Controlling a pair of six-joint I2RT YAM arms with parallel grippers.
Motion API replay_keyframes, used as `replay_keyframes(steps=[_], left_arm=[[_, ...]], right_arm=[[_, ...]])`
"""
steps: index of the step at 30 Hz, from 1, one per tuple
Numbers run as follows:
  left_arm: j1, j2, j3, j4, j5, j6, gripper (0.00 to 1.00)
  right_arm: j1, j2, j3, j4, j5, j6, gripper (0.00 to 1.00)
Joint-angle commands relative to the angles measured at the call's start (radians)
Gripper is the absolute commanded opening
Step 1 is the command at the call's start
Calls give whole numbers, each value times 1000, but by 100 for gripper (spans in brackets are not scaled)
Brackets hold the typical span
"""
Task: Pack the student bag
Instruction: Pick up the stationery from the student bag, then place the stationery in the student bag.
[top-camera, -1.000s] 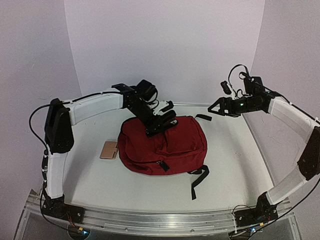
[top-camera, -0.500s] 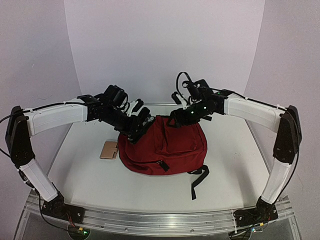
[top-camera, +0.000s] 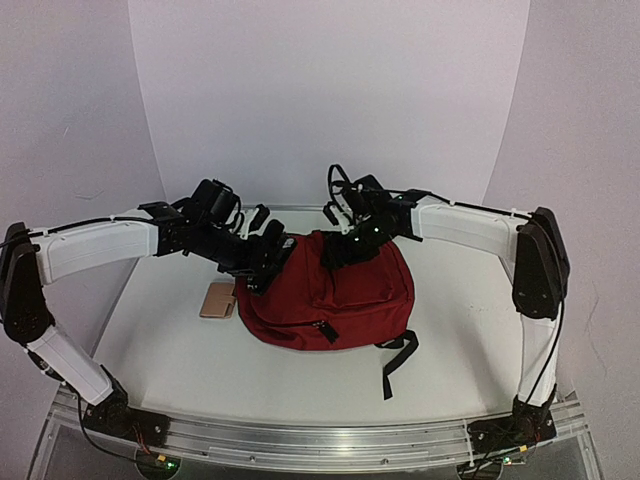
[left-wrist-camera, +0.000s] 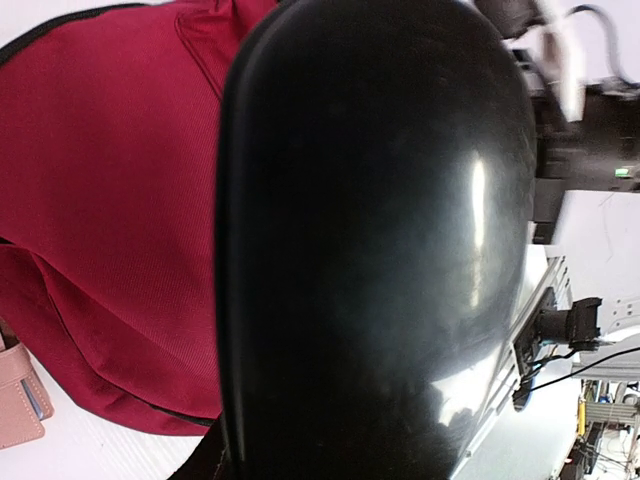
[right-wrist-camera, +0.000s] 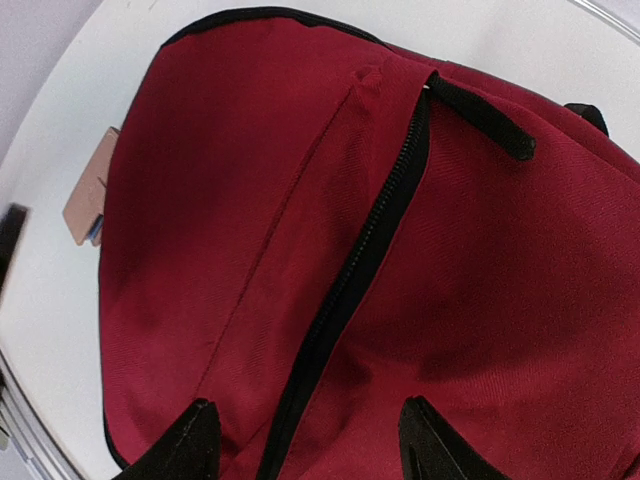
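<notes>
a dark red student bag (top-camera: 330, 300) lay flat in the middle of a white counter (top-camera: 460, 300), with a black strap (top-camera: 395, 358) trailing toward the near edge on its right. two white-and-black robot arms reached in from either side and met at the bag's far end. the left arm's fingers (top-camera: 262, 262) sat at the bag's far left corner. in the overhead view they were too small to read. in the left wrist view a glossy black rounded shape (left-wrist-camera: 370, 250) filled most of the frame. so it could not be told whether they were open, closed or holding something. the right arm's fingers (top-camera: 337, 250) hung over the bag's far end, spread apart and gripping nothing. in the right wrist view their two black fingertips (right-wrist-camera: 185, 445) stood on either side of an open black zipper (right-wrist-camera: 370, 250). a small pinkish-tan wallet-like item (top-camera: 218, 299) lay on the counter just beside the bag's left side.
</notes>
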Motion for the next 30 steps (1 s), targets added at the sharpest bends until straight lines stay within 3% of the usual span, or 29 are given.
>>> replay_keyframes(steps=[1, 4, 9, 19, 30], left_arm=[[8, -61, -2, 102, 10, -20, 0], [7, -49, -5, 111, 23, -22, 0], [8, -27, -10, 143, 59, -30, 0], [-3, 76, 3, 292, 293, -86, 0], [-37, 352, 132, 395, 560, -148, 0]], right_arm=[[2, -5, 40, -43, 62, 2, 42], [2, -44, 13, -48, 82, -18, 22], [2, -107, -18, -72, 95, -51, 0], [-9, -241, -42, -89, 67, -112, 0], [-10, -281, -88, -89, -26, -151, 0]])
